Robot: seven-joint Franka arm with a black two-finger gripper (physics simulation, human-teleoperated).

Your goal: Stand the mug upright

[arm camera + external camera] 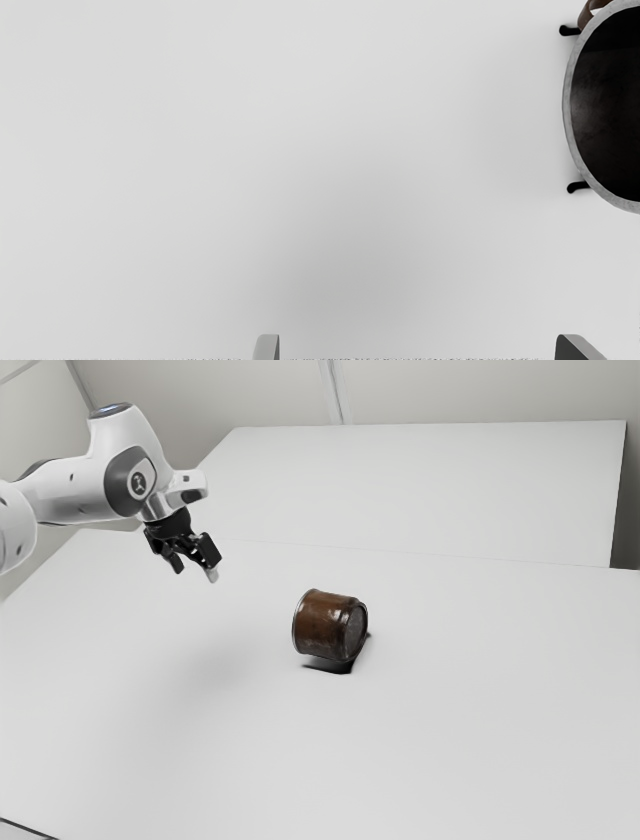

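Observation:
My gripper [196, 570] hangs above the table at the exterior view's upper left, open, with nothing between its fingers. In the wrist view the two fingertips of the gripper [417, 347] stand wide apart. A brown, worn-looking mug [322, 625] lies on its side, its base facing the exterior view's right and its rim turned toward the arm's side. The mug [605, 115] shows its dark inside and grey rim in the wrist view, cut off by the picture's edge, with part of a brown handle beside the rim. A gap separates gripper and mug.
The mug rests on a white table [200, 720]. Behind it rises a pale panel or surface [430, 490], with a seam between the two. Dark shadow-like shapes lie under and beside the mug. A dark line crosses the exterior view's bottom left corner.

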